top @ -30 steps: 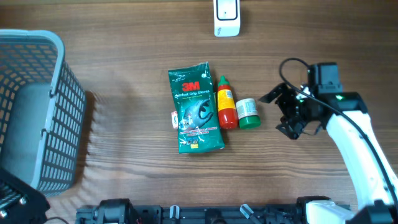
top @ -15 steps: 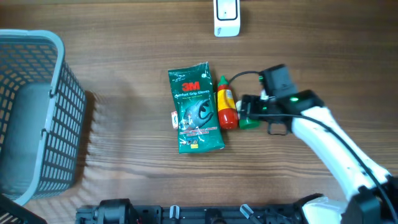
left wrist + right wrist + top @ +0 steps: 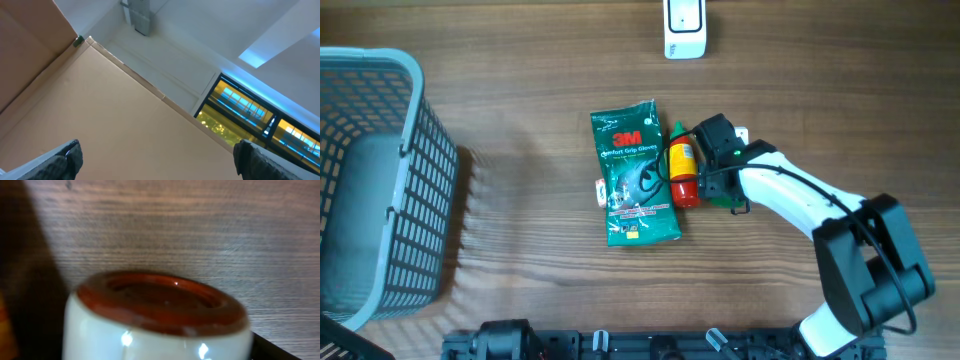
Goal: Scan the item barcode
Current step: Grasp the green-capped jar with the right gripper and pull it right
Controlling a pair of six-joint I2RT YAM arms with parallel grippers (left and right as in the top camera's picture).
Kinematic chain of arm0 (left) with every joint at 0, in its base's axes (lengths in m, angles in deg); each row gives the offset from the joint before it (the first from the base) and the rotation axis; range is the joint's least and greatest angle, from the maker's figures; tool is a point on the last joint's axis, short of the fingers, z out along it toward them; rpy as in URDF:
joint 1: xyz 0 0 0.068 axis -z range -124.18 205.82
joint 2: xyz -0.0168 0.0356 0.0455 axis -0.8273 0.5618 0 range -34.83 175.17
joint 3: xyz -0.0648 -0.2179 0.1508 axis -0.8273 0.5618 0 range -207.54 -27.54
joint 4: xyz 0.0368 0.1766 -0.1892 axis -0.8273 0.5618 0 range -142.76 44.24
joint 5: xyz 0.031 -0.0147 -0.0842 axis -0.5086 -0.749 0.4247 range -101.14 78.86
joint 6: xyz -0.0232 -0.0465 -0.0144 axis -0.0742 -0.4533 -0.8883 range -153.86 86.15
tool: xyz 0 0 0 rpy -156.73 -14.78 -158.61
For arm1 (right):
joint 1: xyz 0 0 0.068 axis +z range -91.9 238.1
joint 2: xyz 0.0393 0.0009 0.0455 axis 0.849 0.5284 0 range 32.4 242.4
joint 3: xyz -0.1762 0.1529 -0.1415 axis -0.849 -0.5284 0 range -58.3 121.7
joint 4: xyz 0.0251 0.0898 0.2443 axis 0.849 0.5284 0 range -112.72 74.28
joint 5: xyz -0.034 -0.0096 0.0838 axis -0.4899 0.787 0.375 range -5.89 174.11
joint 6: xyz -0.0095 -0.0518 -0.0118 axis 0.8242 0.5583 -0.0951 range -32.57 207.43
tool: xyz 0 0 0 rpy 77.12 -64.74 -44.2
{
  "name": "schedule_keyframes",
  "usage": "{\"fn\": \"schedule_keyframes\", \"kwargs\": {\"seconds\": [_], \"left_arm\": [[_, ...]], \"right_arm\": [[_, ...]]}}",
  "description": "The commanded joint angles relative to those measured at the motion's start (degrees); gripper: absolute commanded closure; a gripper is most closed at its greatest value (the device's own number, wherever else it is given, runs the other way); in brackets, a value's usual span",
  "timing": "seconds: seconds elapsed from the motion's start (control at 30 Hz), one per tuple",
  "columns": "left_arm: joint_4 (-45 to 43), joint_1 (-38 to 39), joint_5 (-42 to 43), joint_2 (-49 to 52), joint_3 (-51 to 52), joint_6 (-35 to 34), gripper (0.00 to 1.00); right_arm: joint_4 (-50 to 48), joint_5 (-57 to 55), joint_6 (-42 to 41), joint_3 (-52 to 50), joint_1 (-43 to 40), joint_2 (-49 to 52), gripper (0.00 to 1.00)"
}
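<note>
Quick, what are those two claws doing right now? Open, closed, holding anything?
Left gripper: open, holding nothing.
Right gripper: right at the small jar; cannot tell whether it is open or closed on it.

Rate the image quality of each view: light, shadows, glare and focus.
Overhead: even light, sharp, the 3M glove pack print legible, a soft striped shadow beside the basket. Left wrist: aimed at the ceiling, a bright blue-white patch at upper right, fingertips dark. Right wrist: too close, the white container soft, two glare spots on it, heavy shadow at left.
</note>
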Motion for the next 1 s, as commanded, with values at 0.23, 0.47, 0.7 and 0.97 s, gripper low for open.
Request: {"fn": "schedule_keyframes", "kwargs": {"seconds": [0.23,0.47,0.7,0.97], "left_arm": [[-0.17,-0.35,0.9,-0.42,0.39,-0.26,0.0],[-0.15,-0.35,0.9,-0.42,0.39,-0.26,0.0],[-0.17,-0.35,0.85,-0.42,0.39,-0.26,0.0],[-0.17,-0.35,0.7,-0.42,0.39,-0.24,0.0]], "right_arm": [[2.1,5.11,-7.17,2.6,0.13,2.89,0.23],[7.61,19.32,-10.36,4.79,-0.55,2.86,0.37],[30.97,38.62,0.17,15.74,-7.23,2.86,0.35],[42.62,48.48,7.93,16.74,-9.7,2.89,0.37]]}}
